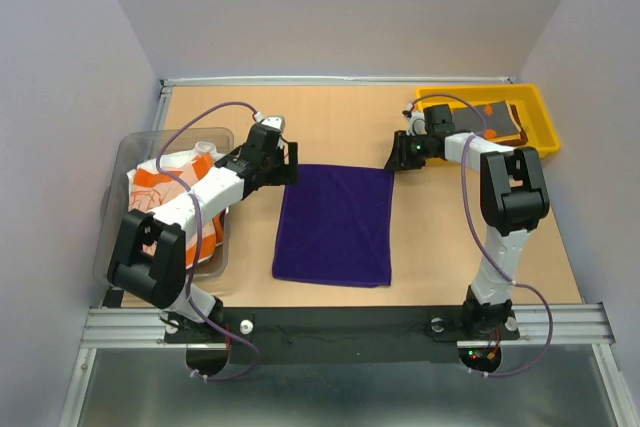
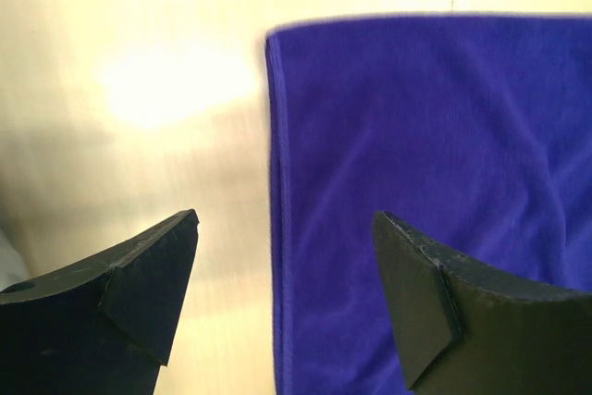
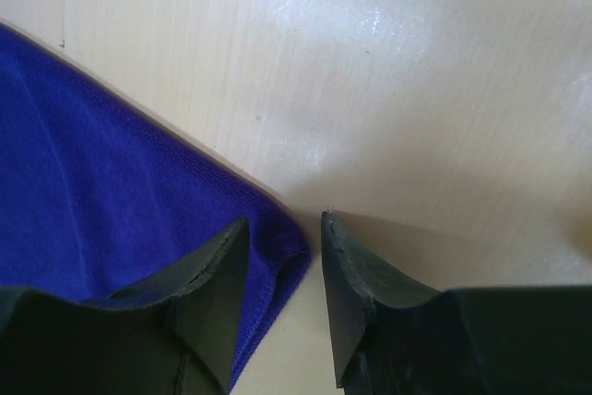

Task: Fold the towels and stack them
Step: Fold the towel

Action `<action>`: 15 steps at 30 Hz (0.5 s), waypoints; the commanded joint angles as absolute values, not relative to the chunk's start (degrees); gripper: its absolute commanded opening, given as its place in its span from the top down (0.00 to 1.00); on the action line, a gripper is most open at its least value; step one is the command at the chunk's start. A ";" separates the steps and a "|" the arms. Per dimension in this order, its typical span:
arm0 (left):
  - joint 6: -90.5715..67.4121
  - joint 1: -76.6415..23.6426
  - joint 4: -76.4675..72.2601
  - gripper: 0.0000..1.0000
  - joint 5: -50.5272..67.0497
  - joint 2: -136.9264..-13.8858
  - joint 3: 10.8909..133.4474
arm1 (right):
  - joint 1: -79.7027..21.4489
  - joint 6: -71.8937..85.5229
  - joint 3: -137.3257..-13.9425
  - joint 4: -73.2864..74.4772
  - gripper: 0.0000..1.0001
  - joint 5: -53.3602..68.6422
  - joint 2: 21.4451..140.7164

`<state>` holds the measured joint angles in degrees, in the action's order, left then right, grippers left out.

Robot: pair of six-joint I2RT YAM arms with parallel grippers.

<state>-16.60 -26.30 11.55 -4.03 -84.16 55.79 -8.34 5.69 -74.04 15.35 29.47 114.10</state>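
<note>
Purple towel [image 1: 335, 225]: soft cloth, matt, fine short nap, stitched hem. Table [image 1: 330, 122]: pale wood-grain surface, smooth, slight sheen with glare patches. Yellow tray [image 1: 536, 112]: glossy plastic. Clear bin [image 1: 135, 157]: transparent plastic, glossy. Left gripper [image 2: 282, 298] fingers: black, matt, hard plastic look. Front rail [image 1: 340, 325]: bare ribbed metal.

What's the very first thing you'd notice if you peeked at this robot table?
The big purple towel lying flat in the middle of the table, with both black grippers at its far corners: the left gripper wide open at one, the right gripper closing around the other. Next, the bright yellow tray at the far right with a dark towel in it, and the clear bin on the left holding an orange-and-white towel.
</note>
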 commanded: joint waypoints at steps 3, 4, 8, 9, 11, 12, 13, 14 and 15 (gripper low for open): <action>-11.87 -24.26 11.34 0.13 -4.39 -88.67 64.50 | -9.32 5.89 -70.84 16.61 0.59 26.90 116.63; -11.60 -24.08 11.42 0.13 -4.39 -89.12 65.21 | -9.32 5.80 -70.67 16.79 0.59 26.37 116.72; -9.85 -24.00 11.08 0.13 -3.96 -92.02 67.32 | -9.32 5.89 -69.70 17.58 0.59 24.96 116.98; -9.58 -23.91 11.07 0.13 -3.96 -92.54 67.67 | -9.23 5.80 -69.61 17.75 0.59 24.70 116.98; -8.62 -23.82 11.60 0.13 -3.96 -94.56 68.64 | -9.32 5.71 -69.43 18.45 0.62 23.74 116.90; -8.18 -23.64 11.86 0.13 -3.96 -95.18 68.90 | -9.23 5.45 -69.43 18.72 0.62 23.38 116.72; -7.39 -23.64 11.87 0.13 -3.87 -96.23 69.34 | -9.32 5.10 -69.43 19.33 0.64 23.03 116.63; -6.86 -23.47 11.78 0.13 -3.52 -96.94 69.52 | -9.32 4.92 -69.52 19.60 0.66 22.85 116.54; -6.25 -23.03 11.69 0.13 -2.56 -97.55 70.22 | -9.32 4.31 -69.87 20.21 0.68 22.59 116.46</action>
<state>-9.63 -23.92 11.38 -3.90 -96.42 67.24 -8.62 6.24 -72.29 13.34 27.83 114.10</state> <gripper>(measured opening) 0.871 0.348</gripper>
